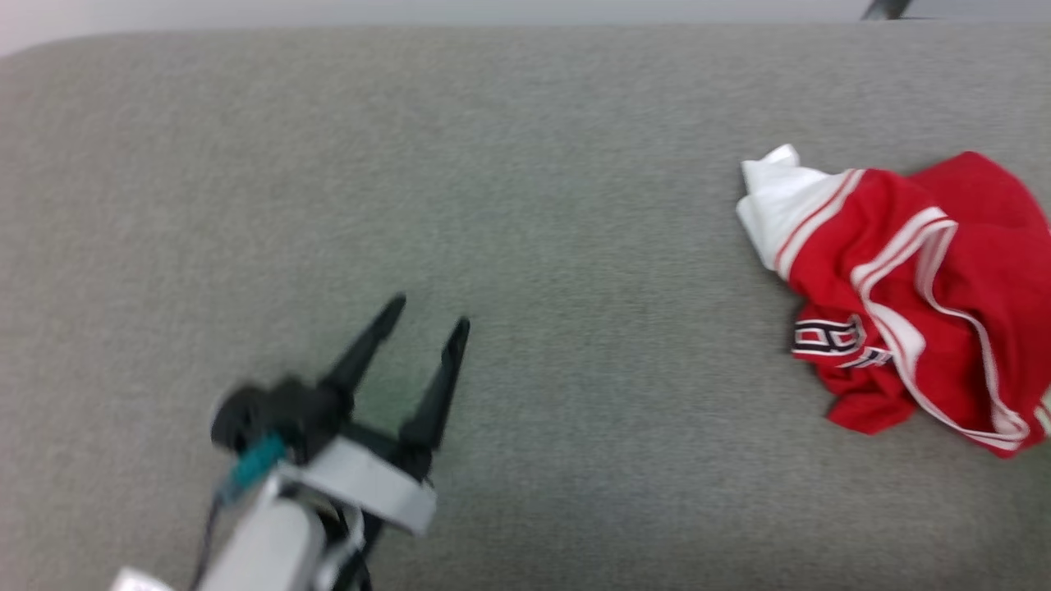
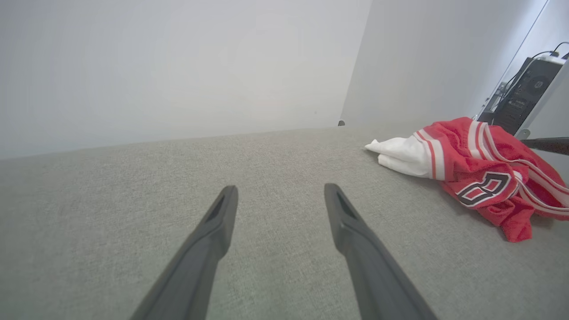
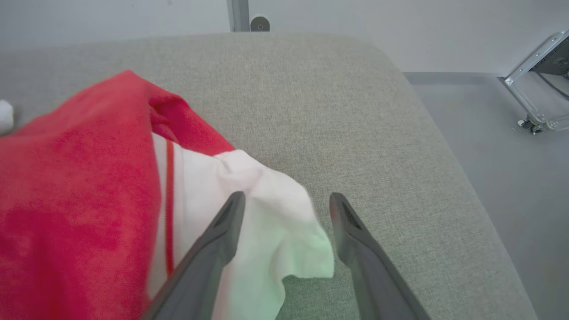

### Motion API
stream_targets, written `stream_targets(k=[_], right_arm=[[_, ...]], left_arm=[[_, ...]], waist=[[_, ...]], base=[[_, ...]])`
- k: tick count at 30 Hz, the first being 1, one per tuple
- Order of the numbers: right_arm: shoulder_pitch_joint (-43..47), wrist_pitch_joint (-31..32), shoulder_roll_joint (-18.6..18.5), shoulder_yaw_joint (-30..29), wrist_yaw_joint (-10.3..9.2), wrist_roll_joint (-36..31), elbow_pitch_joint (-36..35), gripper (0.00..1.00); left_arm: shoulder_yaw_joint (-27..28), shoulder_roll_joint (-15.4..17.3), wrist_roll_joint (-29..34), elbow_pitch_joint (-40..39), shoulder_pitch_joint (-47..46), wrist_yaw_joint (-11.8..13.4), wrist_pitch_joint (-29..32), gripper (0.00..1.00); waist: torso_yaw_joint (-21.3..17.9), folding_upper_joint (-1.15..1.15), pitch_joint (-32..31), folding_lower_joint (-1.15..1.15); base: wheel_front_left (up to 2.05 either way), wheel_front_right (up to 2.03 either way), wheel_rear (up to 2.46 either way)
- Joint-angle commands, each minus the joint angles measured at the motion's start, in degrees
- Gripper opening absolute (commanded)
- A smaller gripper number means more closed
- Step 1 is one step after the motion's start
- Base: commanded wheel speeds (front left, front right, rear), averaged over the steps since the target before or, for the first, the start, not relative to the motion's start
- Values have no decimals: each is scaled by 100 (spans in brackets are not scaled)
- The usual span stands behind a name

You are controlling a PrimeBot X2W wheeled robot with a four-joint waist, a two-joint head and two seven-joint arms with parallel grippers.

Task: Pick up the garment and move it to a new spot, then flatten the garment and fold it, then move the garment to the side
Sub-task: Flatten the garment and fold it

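- Up close, lower left of head view: left gripper [image 1: 428, 314], jaws spread and empty, moving, clear of the garment.
- Over at right edge: garment [image 1: 928, 295] crumpled on grey cushion [image 1: 575, 205], well apart from those jaws, not yet flattened.
- Right wrist view, lower centre: right gripper [image 3: 286, 198], jaws spread, white sleeve [image 3: 275, 231] lying loose between them, unpinched.
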Motion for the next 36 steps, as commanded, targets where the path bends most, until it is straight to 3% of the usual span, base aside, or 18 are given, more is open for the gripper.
stream_targets(k=[1,8,14,17,22,27,36], right_arm=[[144,-178,65,101,-6,114,-155,100],[816,-1344,309,1390,-7,284,-1792,100],[1328,-1723,822,2367,-6,351,-2725,100],[1532,-1763,987,2624,-6,334,-3071,100],[1722,-1744,1073,2811,-6,140,-3466,100],[1698,-1794,1222,2821,-6,84,-3652,100],[1565,-1992,1334,2926,-6,118,-3504,100]], left_arm=[[-101,155,-123,-16,-256,-15,98,100],[-902,1001,-1037,59,-1733,-14,1222,100],[-1573,1151,-2589,795,-2893,-9,2819,100],[-1715,1030,-3450,1499,-3331,-9,3927,100],[-1717,776,-4082,2598,-4138,80,5194,100],[-1622,381,-4402,3456,-4640,239,5638,100],[-1688,-23,-4485,4386,-5059,151,5795,100]], waist=[[-239,0,-186,0],[-835,0,-365,0],[-1361,0,-413,0],[-1594,0,-357,0],[-1966,0,-122,0],[-2296,0,159,0],[-2684,0,492,0]], base=[[0,0,0],[0,0,0],[0,0,0],[0,0,0],[0,0,0],[0,0,0],[0,0,0]])
